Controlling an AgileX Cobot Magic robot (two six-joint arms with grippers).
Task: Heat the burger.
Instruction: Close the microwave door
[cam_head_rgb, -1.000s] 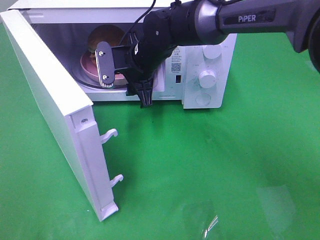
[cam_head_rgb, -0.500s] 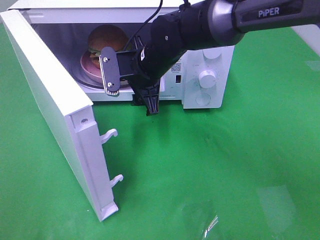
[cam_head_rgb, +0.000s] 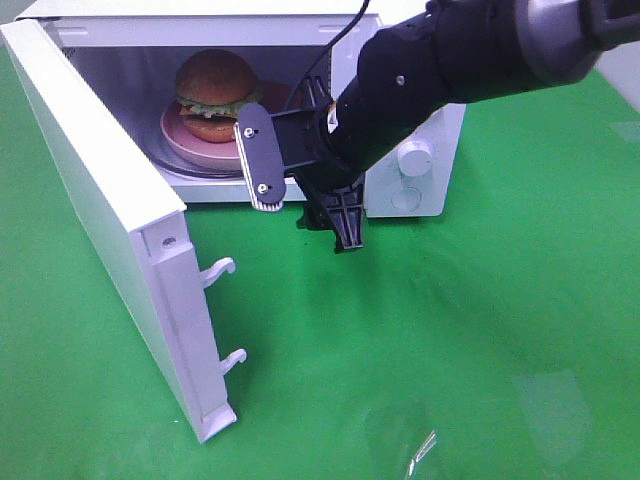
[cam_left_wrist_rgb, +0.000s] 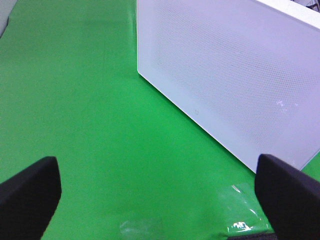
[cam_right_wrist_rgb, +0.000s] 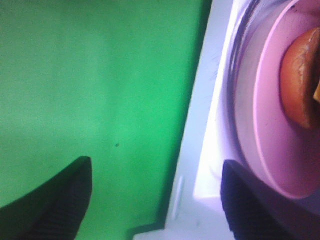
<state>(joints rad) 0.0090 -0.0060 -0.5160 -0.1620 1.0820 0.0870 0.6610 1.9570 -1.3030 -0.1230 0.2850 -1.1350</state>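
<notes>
The burger (cam_head_rgb: 214, 94), with golden-brown buns and green lettuce, sits on a round pink plate (cam_head_rgb: 196, 150) inside the open microwave (cam_head_rgb: 405, 190). My right gripper (cam_head_rgb: 302, 196) hangs just outside the oven's mouth, to the right of the plate, open and empty. One finger shows its white pad (cam_head_rgb: 260, 165). The right wrist view shows the plate (cam_right_wrist_rgb: 267, 130) and the burger's bun (cam_right_wrist_rgb: 300, 82) beyond the open right gripper (cam_right_wrist_rgb: 155, 200). My left gripper (cam_left_wrist_rgb: 160, 200) is open over the green mat, facing the outer side of the door (cam_left_wrist_rgb: 235, 80).
The microwave's white door (cam_head_rgb: 100, 200) stands swung wide to the left, its two latch hooks (cam_head_rgb: 222, 270) pointing right. The control panel's knobs (cam_head_rgb: 415, 157) are at the oven's right. A green mat (cam_head_rgb: 450, 350) covers the table.
My right gripper has drawn back out of the microwave toward the front right, jaws a little wider. The burger and plate stay inside, now less blocked from view.
</notes>
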